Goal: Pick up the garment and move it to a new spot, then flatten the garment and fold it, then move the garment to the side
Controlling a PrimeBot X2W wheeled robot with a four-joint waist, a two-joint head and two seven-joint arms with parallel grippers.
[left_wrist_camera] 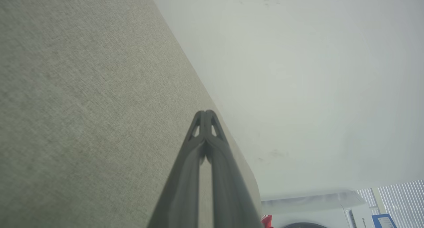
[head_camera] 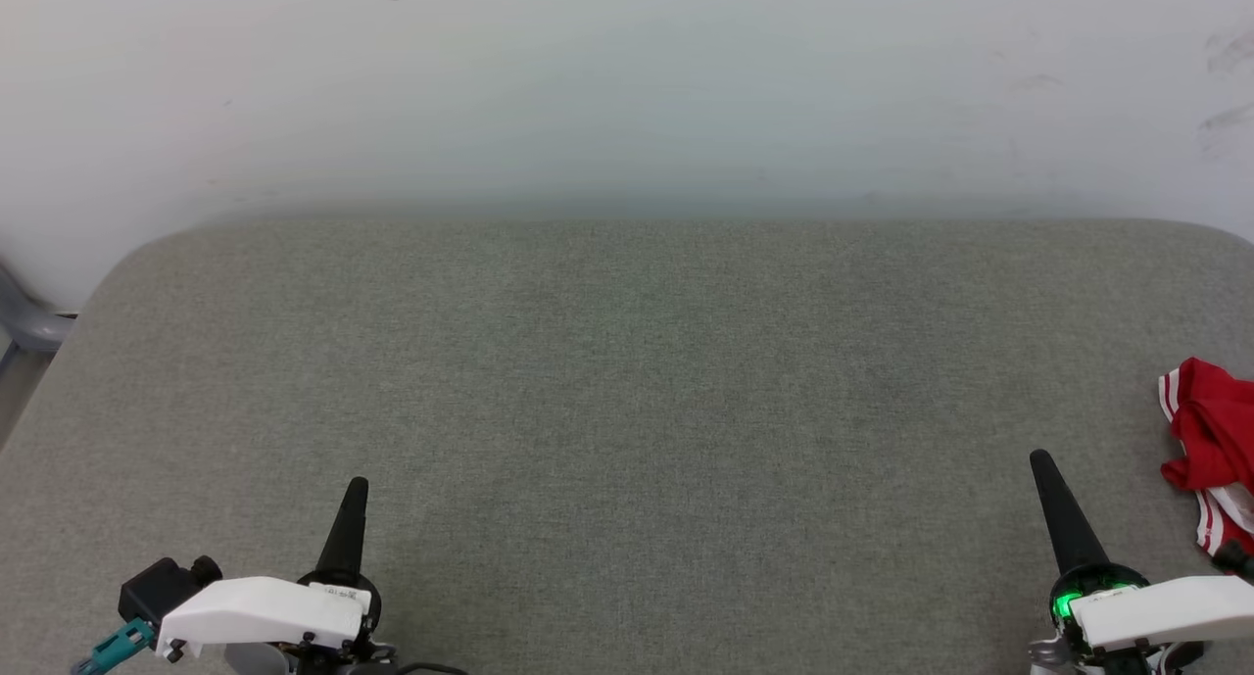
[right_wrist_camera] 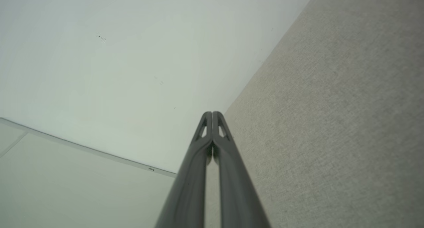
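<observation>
The garment is a crumpled red heap with white-and-red striped trim at the right edge of the head view, cut off by the frame; a small red scrap of it peeks out low in the left wrist view. My right gripper stands just left of the garment, apart from it, fingers pressed together and empty. Far to the left, near the front edge, my left gripper is also shut on nothing, tips touching.
A grey fabric-covered table with rounded far corners spreads across the head view, backed by a pale wall. A grey chair part shows off the table's left edge. A white appliance sits beyond the table.
</observation>
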